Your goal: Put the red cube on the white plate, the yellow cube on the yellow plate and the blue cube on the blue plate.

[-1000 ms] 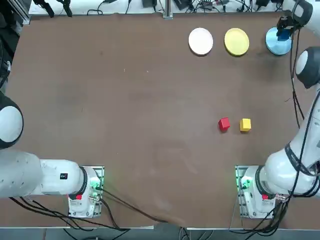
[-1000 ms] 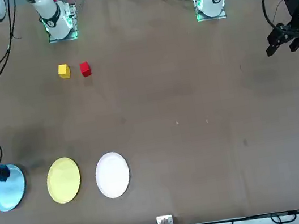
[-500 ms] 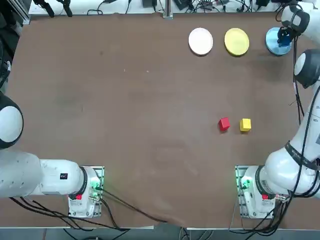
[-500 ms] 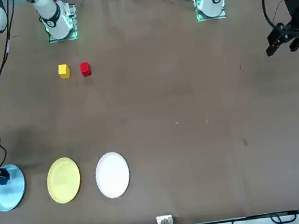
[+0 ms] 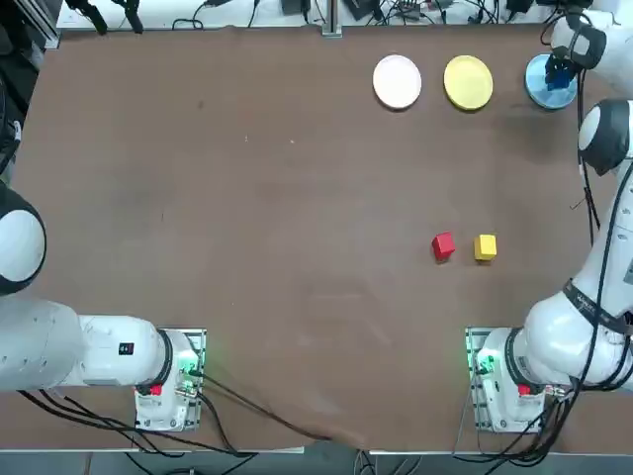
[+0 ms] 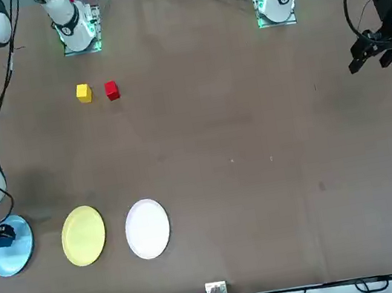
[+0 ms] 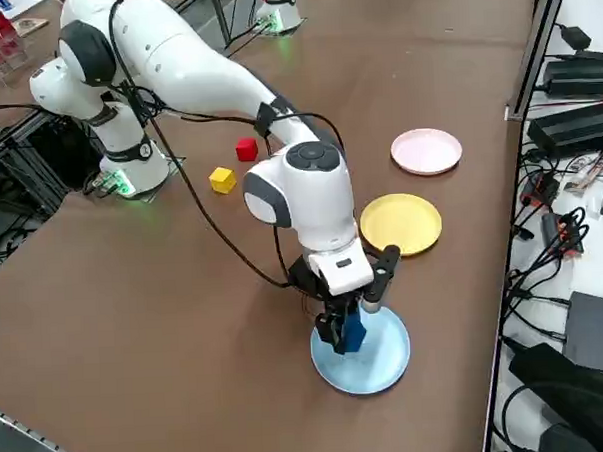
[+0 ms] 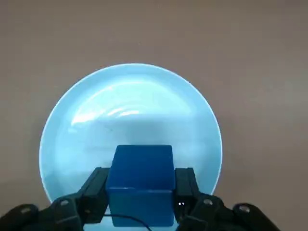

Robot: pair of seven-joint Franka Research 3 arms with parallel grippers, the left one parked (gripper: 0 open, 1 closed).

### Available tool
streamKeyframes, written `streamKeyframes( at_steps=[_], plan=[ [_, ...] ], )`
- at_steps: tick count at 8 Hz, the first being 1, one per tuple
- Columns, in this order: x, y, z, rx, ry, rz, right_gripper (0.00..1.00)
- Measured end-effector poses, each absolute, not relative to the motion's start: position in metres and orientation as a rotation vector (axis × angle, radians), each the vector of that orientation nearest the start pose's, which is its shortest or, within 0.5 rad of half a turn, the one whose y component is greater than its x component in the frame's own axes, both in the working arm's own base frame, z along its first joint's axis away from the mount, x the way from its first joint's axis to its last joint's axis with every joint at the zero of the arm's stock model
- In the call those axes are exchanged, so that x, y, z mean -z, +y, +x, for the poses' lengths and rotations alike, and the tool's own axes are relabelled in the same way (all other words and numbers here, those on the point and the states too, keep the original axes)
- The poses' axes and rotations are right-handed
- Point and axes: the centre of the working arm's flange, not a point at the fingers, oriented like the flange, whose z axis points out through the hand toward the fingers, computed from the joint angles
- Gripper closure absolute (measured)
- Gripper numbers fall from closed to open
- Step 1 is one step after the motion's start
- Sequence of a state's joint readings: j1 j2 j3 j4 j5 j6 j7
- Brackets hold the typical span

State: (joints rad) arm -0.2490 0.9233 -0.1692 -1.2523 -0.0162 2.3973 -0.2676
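The brown worktop is matte and mostly bare. The working right arm, white with glossy rounded shells, reaches from its base across to the far right corner.

Three round flat plates of equal size lie in a row along the far edge, apart from one another: the white plate, then the yellow plate, then the blue plate, a light sky-blue disc with a faintly shiny face and a shallow raised rim.

The right end effector points down over the blue plate, its two black fingers clamped on opposite faces of the blue cube. That cube is a solid deep-blue block with crisp edges, clearly darker than the plate under it, and it sits over the part of the plate nearest the arm; whether it rests on the plate cannot be told.

Nearer the arm's base, well apart from the plates, the red cube and the yellow cube lie on the worktop just beside each other with a small gap, the red one toward the middle.
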Motion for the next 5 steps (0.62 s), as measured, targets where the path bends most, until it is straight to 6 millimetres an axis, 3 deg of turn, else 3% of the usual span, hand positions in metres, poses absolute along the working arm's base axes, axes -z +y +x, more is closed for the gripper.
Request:
streamKeyframes(
  at_steps=[1, 3, 5],
  plan=[
    [-0.224, -0.279, 0.723, 0.305, 0.108, -3.336, 0.29],
    [-0.226, -0.278, 0.725, 0.313, 0.112, -3.336, 0.01],
    [-0.234, -0.273, 0.726, 0.257, 0.111, -3.324, 0.0]
  ],
)
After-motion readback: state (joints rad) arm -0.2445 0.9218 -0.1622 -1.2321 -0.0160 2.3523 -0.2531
